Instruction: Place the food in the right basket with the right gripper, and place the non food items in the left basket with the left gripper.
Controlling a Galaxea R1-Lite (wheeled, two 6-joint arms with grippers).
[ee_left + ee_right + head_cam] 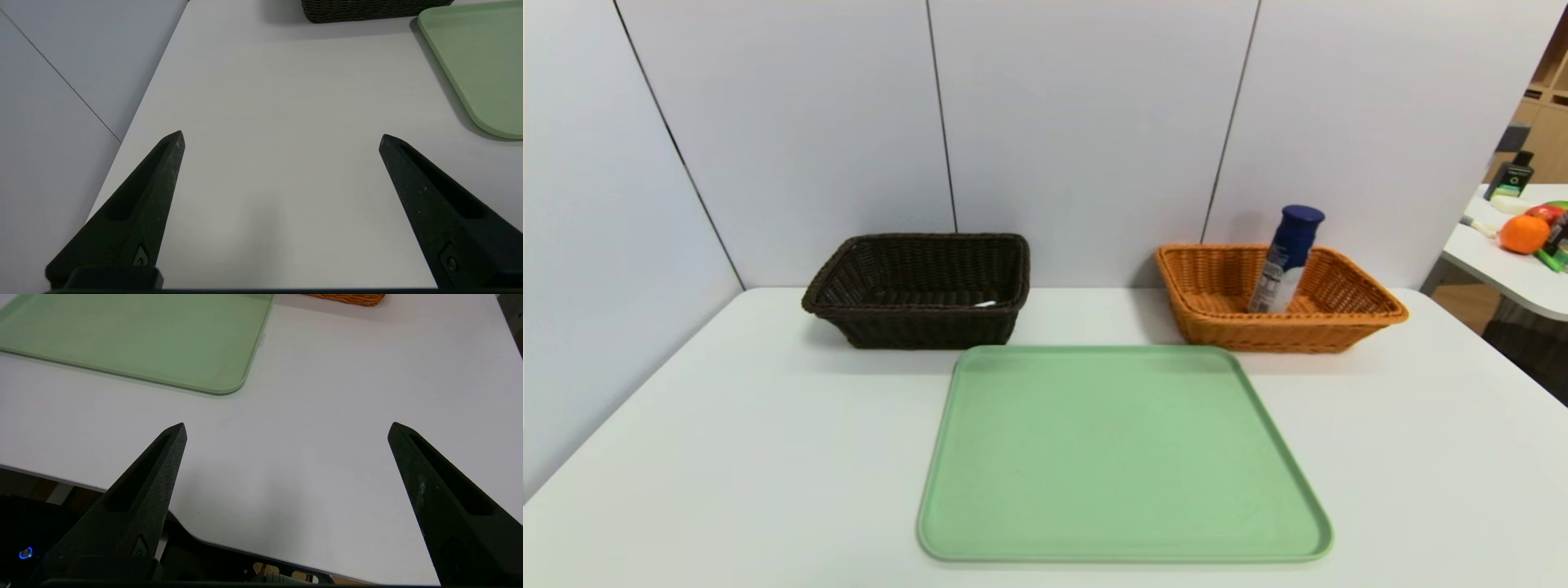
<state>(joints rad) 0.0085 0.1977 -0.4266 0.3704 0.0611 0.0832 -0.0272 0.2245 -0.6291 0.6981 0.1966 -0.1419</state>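
Near the table's (727, 457) front edge, the left gripper (282, 139) and right gripper (286, 428) hover with jaws spread wide, holding nothing. The green tray (1119, 457) lies mid-table. At the back edge, the food canister (1286, 260) leans inside the right basket (1282, 327); the left basket (919, 290) holds something small and white, perhaps the pen (985, 305).

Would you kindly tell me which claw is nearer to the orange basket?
Right. The right claw hangs open over the table's near right edge, the orange basket ahead of it. The left claw hangs open to the left of the green tray.
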